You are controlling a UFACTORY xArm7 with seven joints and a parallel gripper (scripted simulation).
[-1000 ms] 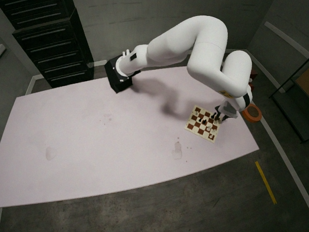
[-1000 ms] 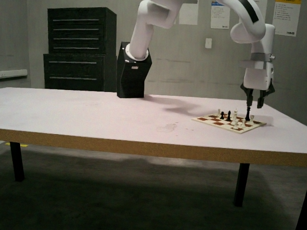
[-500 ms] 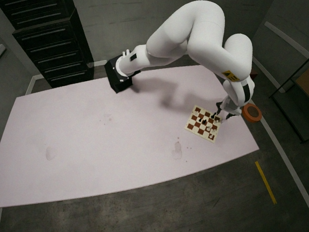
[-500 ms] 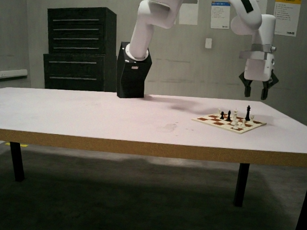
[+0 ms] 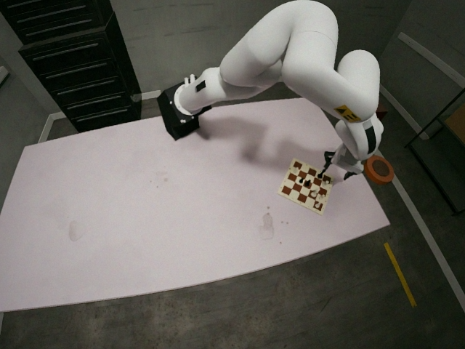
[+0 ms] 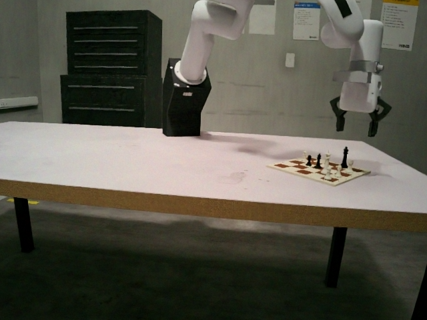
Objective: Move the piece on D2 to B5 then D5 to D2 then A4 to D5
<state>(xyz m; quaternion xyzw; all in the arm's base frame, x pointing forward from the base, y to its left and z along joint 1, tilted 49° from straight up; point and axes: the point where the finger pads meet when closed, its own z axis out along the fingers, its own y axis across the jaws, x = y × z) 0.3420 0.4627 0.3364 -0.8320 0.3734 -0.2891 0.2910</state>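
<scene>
A small chessboard (image 5: 304, 185) with brown and cream squares lies near the table's right end; it also shows in the side view (image 6: 317, 170). Several black and white pieces stand upright on it. A tall black piece (image 6: 344, 157) stands near the board's far right edge, and it shows from above (image 5: 320, 174). Two smaller black pieces (image 6: 313, 161) stand further left, and white pieces (image 6: 332, 169) stand between and in front. My gripper (image 6: 357, 128) hangs open and empty well above the board's right side. The square labels are too small to read.
An orange tape roll (image 5: 378, 169) lies on the floor past the table's right edge. The black arm base (image 6: 184, 98) stands at the table's back. A black drawer cabinet (image 6: 112, 67) stands behind the table on the left.
</scene>
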